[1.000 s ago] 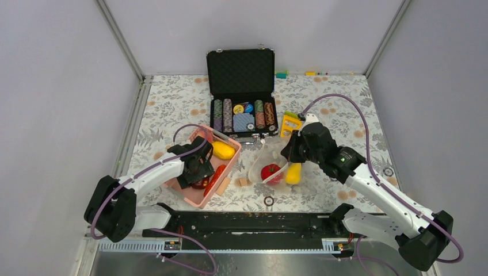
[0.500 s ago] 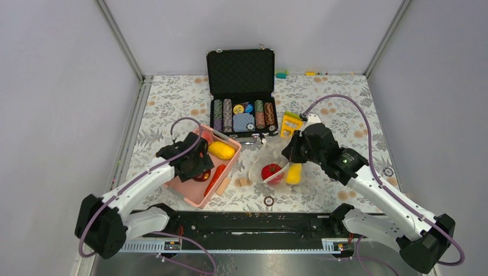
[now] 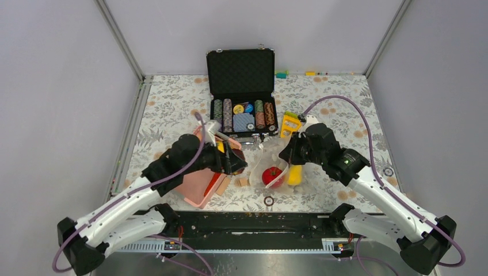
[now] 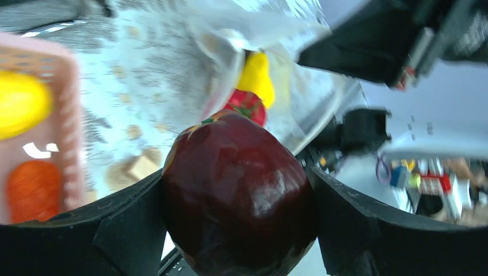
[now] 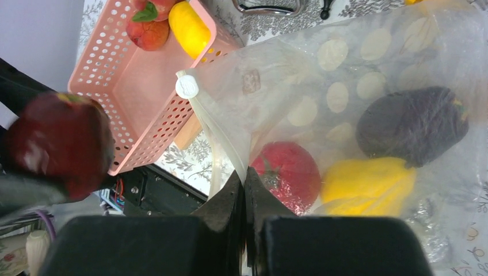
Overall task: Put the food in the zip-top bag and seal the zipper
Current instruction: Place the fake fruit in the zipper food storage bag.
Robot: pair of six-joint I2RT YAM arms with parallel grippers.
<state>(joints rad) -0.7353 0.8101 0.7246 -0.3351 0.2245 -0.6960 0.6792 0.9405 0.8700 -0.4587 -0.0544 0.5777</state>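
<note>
My left gripper (image 3: 233, 163) is shut on a dark red round fruit (image 4: 239, 190) and holds it above the table between the pink basket (image 3: 195, 187) and the zip-top bag (image 3: 266, 158). My right gripper (image 5: 244, 178) is shut on the bag's mouth edge by the zipper (image 5: 221, 138) and holds the mouth up and open. The dotted clear bag (image 5: 345, 75) holds a red tomato (image 5: 290, 172), a yellow piece (image 5: 368, 184) and a dark purple eggplant (image 5: 411, 123). A lemon (image 5: 189, 27) and a peach (image 5: 148, 33) lie in the basket (image 5: 144, 86), with an orange carrot (image 4: 31, 187).
An open black case of poker chips (image 3: 241, 115) stands behind the basket and bag. A yellow toy piece (image 3: 289, 122) lies right of the case. Small tan wooden blocks (image 3: 243, 181) lie between basket and bag, and a small ring (image 3: 268, 200) lies near the front edge.
My left arm has lifted the dark red fruit out of the basket and swung it right toward the bag's mouth. My right gripper has kept hold of the bag edge.
</note>
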